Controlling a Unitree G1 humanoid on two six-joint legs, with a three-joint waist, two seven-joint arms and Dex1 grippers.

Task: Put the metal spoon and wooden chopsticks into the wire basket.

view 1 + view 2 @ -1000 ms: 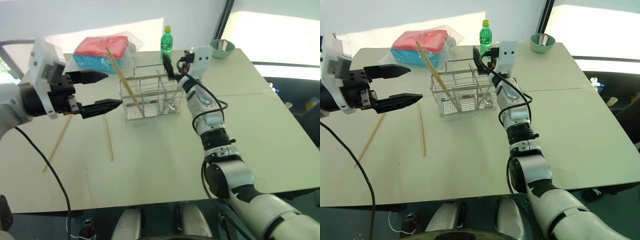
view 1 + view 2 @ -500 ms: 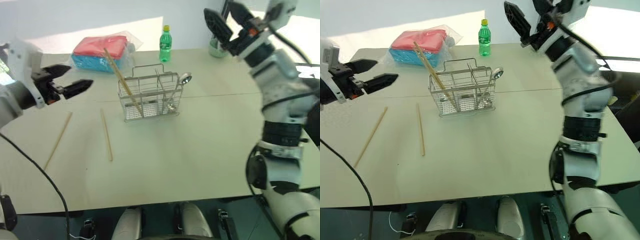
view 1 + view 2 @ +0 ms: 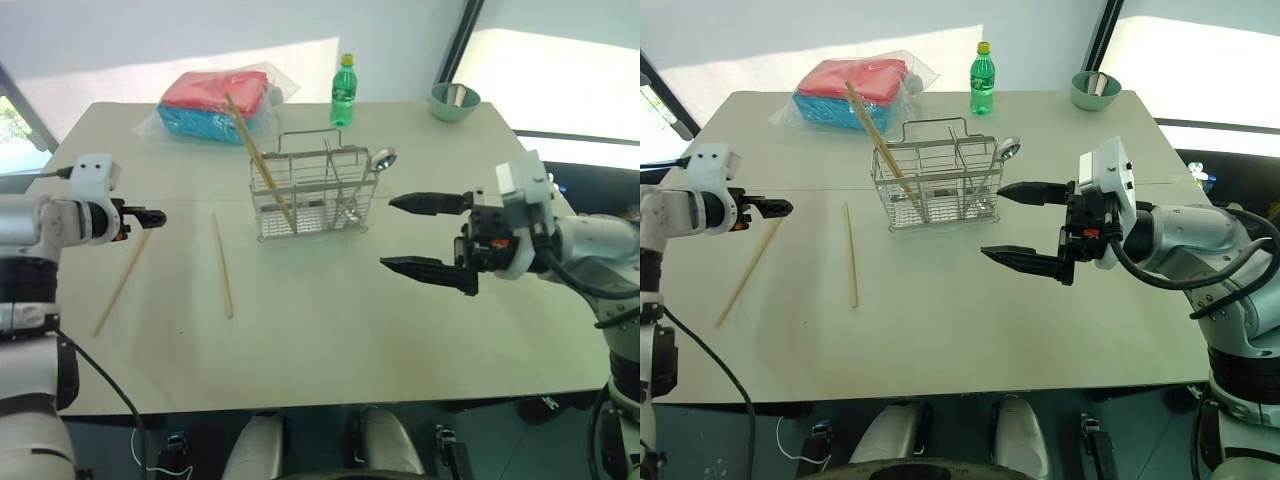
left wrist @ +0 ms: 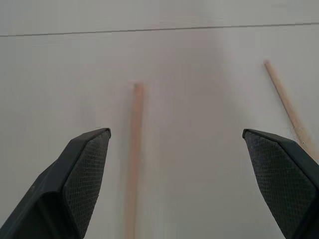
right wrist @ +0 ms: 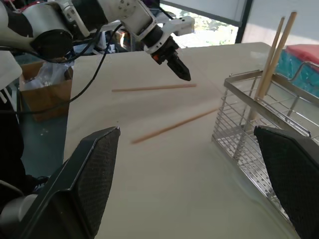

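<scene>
The wire basket (image 3: 312, 195) stands mid-table. The metal spoon (image 3: 381, 158) leans in its right end, bowl up. Two wooden chopsticks (image 3: 258, 160) lean out of its left compartment. Two more lie flat on the table to its left, one (image 3: 222, 265) nearer the basket and one (image 3: 122, 282) further out. My left gripper (image 3: 152, 216) hovers low over the far end of the outer chopstick (image 4: 133, 149), open and empty. My right gripper (image 3: 388, 233) hangs open and empty in front of the basket's right side, pointing left.
A green bottle (image 3: 343, 90), a pale green bowl (image 3: 455, 100) and a plastic bag of red and blue packs (image 3: 215, 100) stand along the table's far edge. The near right of the table is bare.
My right gripper pulled back from the basket, swung up, then came down level in front of it; the spoon stays in the basket. My left gripper moved left and down to the outer chopstick.
</scene>
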